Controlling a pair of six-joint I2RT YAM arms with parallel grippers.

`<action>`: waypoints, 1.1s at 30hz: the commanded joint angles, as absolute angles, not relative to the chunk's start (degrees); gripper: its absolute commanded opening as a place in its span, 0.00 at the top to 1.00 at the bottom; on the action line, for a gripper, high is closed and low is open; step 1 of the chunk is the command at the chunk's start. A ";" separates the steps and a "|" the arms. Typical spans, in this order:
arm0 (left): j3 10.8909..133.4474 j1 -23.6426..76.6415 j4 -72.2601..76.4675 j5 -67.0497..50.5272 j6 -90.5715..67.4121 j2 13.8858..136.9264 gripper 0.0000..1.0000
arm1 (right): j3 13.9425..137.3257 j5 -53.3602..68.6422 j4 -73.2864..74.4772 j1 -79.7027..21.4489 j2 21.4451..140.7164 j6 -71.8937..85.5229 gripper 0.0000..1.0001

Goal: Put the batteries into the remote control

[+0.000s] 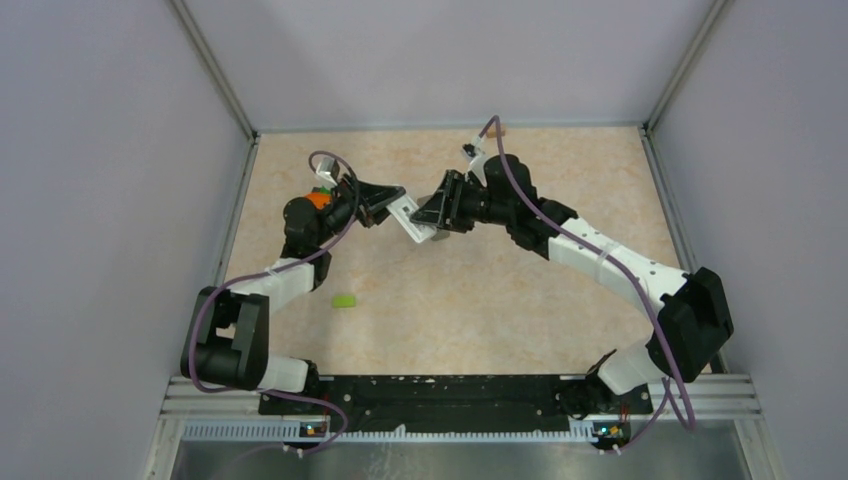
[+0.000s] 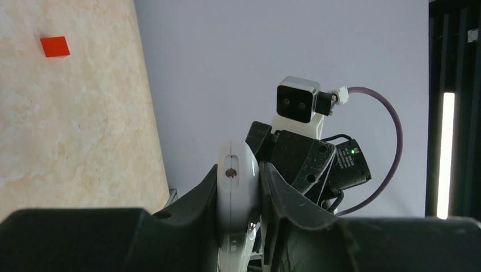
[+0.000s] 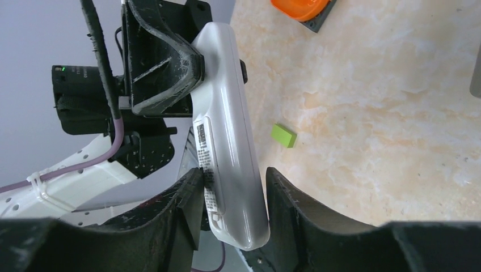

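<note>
The white remote control [image 1: 410,218] hangs in the air over the middle of the table, held by my left arm. My left gripper [image 1: 392,206] is shut on one end of it; in the left wrist view the remote control [image 2: 238,181] sits squeezed between the two dark fingers of that gripper [image 2: 238,170]. My right gripper [image 1: 432,212] is closing around the other end. In the right wrist view its fingers [image 3: 232,173] stand on both sides of the remote control [image 3: 227,130], the labelled side against the left finger [image 3: 190,192]. The batteries are out of view.
A small green block [image 1: 344,301] lies on the table toward the front left, also seen as the green block [image 3: 283,135]. An orange object on a dark base [image 3: 299,8] sits near the left arm. A red block [image 2: 55,46] lies on the tabletop. Grey walls enclose the table.
</note>
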State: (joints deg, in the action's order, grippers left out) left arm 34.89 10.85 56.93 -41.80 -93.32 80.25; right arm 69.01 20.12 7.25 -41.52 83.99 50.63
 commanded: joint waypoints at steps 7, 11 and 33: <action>40.57 11.15 67.06 -44.41 -99.91 78.91 1.00 | 66.27 21.95 -1.39 -41.75 85.82 49.66 0.64; 41.26 11.16 70.64 -45.42 -99.93 79.51 1.00 | 66.47 24.56 -3.28 -41.60 87.35 51.78 0.69; 45.03 11.07 60.64 -56.40 -82.28 78.15 1.00 | 63.36 37.88 -18.10 -36.91 80.15 43.96 0.09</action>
